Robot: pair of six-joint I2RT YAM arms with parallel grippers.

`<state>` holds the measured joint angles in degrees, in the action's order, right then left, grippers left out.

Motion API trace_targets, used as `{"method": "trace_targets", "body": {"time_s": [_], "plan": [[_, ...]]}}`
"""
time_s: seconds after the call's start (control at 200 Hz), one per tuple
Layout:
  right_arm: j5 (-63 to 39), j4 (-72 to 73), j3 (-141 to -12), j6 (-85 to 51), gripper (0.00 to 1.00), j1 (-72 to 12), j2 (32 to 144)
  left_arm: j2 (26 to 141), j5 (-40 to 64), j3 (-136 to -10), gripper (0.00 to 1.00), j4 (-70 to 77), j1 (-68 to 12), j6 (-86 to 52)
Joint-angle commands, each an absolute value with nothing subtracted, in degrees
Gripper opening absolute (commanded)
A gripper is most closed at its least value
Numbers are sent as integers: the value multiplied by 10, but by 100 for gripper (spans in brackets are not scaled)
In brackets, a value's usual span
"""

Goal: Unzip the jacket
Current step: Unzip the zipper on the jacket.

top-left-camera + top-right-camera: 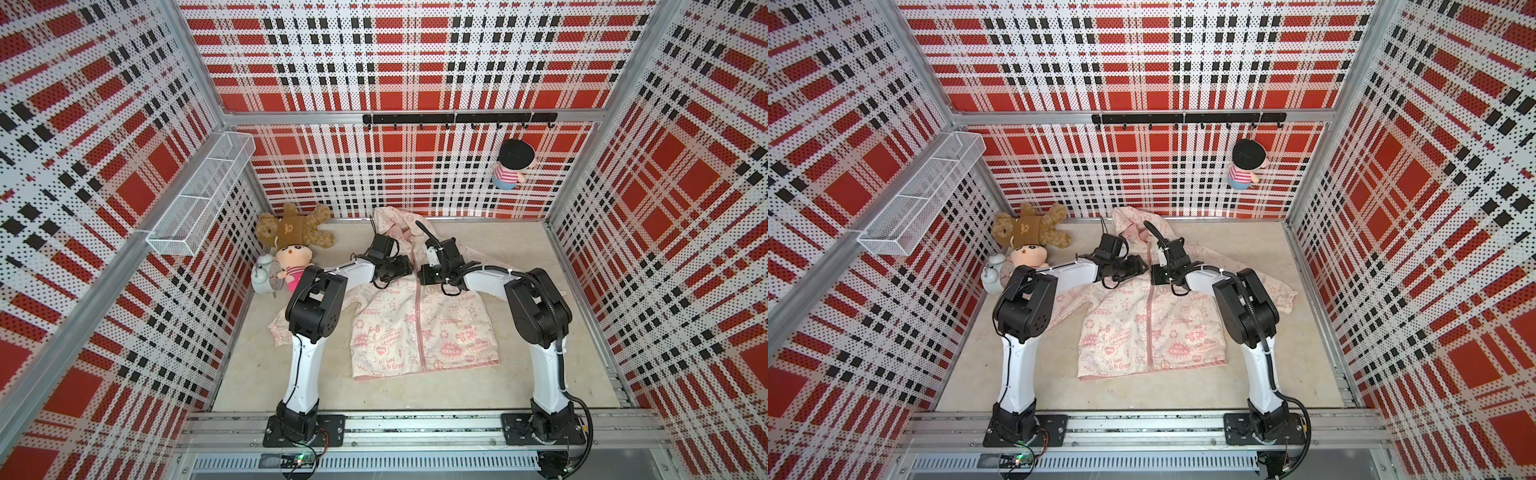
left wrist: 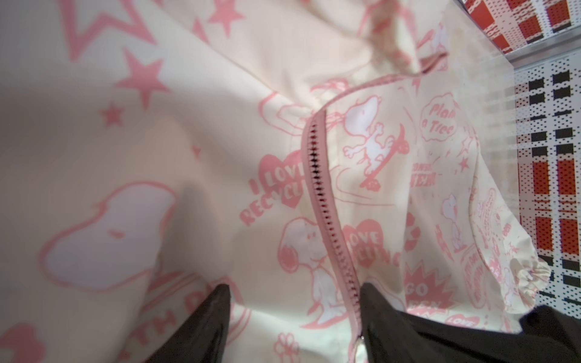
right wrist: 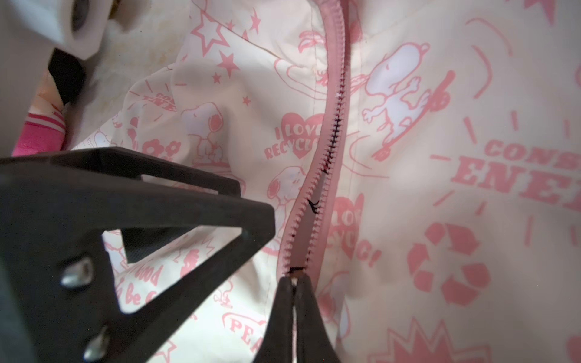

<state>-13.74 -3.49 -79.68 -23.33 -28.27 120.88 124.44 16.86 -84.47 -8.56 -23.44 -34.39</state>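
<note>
The cream jacket with pink prints lies flat on the table, hood toward the back wall. Its pink zipper runs down the front. My right gripper is shut at the zipper line below the collar, with a small pale piece, seemingly the zipper pull, pinched between its tips. Just beyond the tips the teeth gape slightly; farther on they are closed. My left gripper is open beside it, its fingers pressed to the cloth, one finger right against the zipper.
A brown teddy bear, a pink doll and a white alarm clock sit at the back left corner. A white wire basket hangs on the left wall. A striped doll hangs from the hook rail.
</note>
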Motion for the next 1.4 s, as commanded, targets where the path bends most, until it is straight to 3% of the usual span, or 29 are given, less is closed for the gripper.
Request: {"method": "trace_targets", "body": {"time_s": [0.0,0.496,0.932,1.393], "plan": [[-128,-23,-792,-221,0,-282,1184,1241,158,-838,61,-104,-235,-366],[-132,-16,-786,-212,0,-283,1182,1320,93,-964,49,-179,-273,-366],[-135,-6,-780,-212,0,-283,1177,1318,43,-982,0,-195,-289,-364],[-112,-34,-782,-212,0,-283,1160,1262,90,-969,0,-129,-280,-401]]}}
